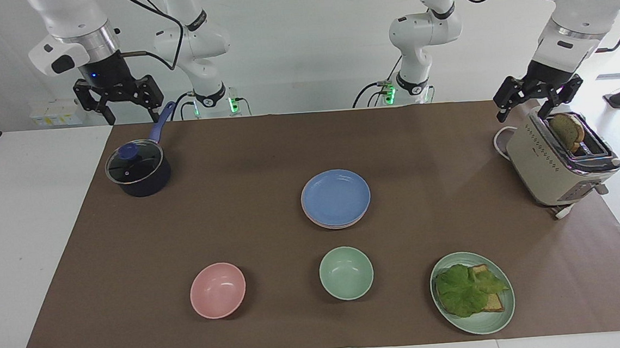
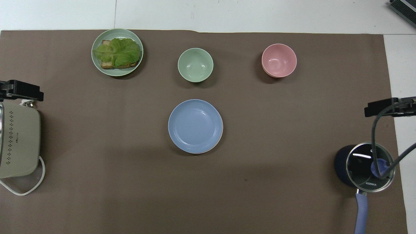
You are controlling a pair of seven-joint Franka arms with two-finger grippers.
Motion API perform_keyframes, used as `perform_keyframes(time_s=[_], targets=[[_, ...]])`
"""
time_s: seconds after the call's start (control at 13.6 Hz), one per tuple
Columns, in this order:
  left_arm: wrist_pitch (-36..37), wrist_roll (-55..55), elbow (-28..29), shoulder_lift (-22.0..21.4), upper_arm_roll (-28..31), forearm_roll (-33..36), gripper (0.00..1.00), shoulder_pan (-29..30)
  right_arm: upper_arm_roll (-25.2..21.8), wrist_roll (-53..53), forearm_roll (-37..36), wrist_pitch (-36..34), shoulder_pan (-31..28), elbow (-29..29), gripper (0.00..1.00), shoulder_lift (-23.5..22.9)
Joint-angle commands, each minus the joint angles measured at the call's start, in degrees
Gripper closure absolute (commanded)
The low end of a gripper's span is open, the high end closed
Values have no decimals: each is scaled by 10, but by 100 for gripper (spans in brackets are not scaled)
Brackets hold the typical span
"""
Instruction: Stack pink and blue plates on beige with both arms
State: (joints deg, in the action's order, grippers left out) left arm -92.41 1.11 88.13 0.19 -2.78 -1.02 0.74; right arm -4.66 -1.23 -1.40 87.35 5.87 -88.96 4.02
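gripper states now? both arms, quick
Left gripper: open, empty, over the toaster.
Right gripper: open, empty, raised above the saucepan.
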Motion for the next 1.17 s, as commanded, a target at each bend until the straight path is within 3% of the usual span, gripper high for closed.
perform_keyframes(time_s=[0.0,0.37,1.1], targets=[[6,2,3,-3,-1,7,0,2,4,14,-10,-12,-1,-11,0,6],[6,2,3,-3,-1,7,0,2,-4,64,-10,-7,-14,-24,0,13],[6,2,3,-3,-1,7,0,2,-4,66,-10,-11,-19,-39,0,20]])
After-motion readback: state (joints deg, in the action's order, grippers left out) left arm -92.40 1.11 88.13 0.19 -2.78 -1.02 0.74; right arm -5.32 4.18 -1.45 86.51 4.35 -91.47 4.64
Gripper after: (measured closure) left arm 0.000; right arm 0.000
